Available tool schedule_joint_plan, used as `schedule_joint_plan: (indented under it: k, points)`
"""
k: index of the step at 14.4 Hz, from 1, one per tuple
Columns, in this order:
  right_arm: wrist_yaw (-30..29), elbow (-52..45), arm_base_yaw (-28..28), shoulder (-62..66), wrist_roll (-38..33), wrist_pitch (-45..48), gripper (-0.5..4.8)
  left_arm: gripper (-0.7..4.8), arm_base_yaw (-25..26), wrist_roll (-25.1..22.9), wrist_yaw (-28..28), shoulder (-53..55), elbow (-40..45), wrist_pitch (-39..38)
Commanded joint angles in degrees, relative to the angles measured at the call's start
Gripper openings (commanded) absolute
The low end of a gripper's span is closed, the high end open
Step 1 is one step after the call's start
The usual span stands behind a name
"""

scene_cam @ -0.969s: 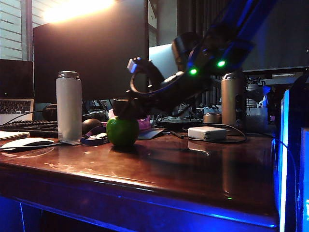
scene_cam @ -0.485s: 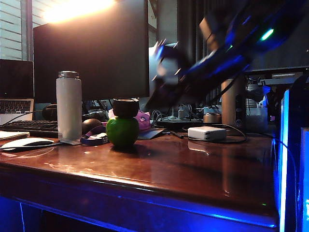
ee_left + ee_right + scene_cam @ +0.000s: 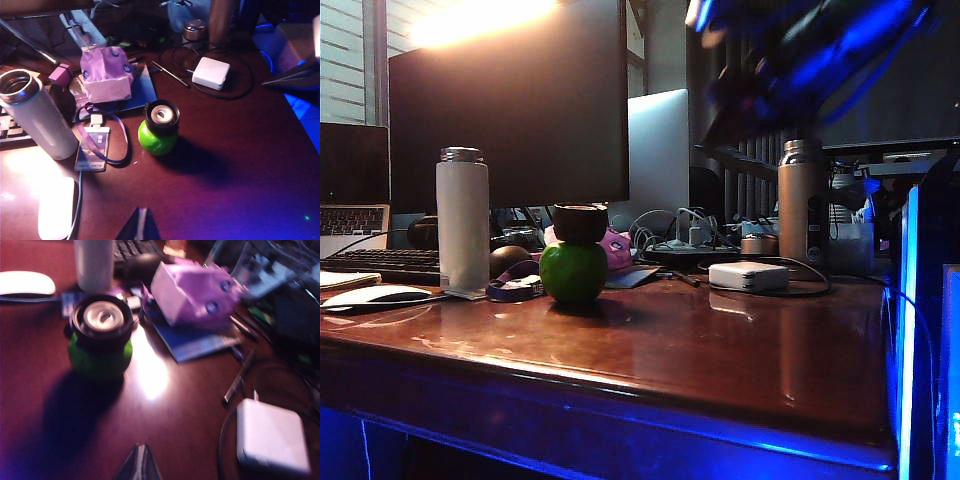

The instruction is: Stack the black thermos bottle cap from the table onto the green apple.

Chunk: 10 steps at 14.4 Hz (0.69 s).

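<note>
The black thermos bottle cap [image 3: 579, 222] sits upright on top of the green apple [image 3: 573, 273] on the reddish-brown table [image 3: 720, 350]. Its pale round face [image 3: 162, 114] points up, and the cap [image 3: 101, 320] and apple [image 3: 99, 356] also show in the right wrist view. My right gripper [image 3: 140, 449] is shut and empty, high above the table and well away from the stack; its arm [image 3: 800, 50] is a blur at the exterior view's top right. My left gripper [image 3: 142, 212] is shut and empty, hovering above the table in front of the apple [image 3: 156, 141].
A white bottle [image 3: 463, 220] stands left of the apple, a steel bottle [image 3: 801, 205] at the back right. A pink bundle [image 3: 106, 73], a lanyard card [image 3: 93, 150], a white mouse [image 3: 56, 209], a white charger [image 3: 749, 276] with cable and a pen [image 3: 170, 74] lie around.
My right gripper let go of the cap, which stays on the apple. The right arm swung up and to the right, away from the stack, and its jaws shut.
</note>
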<state>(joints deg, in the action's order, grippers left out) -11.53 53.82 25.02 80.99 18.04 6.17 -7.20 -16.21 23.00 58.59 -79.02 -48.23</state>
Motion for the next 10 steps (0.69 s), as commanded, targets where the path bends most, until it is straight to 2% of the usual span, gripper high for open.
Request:
schedule_joint_plan:
  k: [1,5,9,10]
  points:
    - [0.37,0.09,0.09,-5.77,-0.07,-5.42,-0.01,-0.05,0.04,0.17,0.2,-0.13,-0.07,0.72]
    - [4.26,-3.08,0.09,-16.83,-0.26,-10.36,-0.01,-0.05,0.04,0.17,0.2,-0.13,-0.07,0.72]
    - [6.4,-15.63,0.09,-31.32,-0.46,-8.37,-0.01,-0.05,0.04,0.17,0.2,-0.13,-0.07,0.7]
    - [9.25,-19.69,0.09,-34.86,-1.11,-7.1,-0.01,-0.05,0.04,0.17,0.17,-0.13,-0.07,0.7]
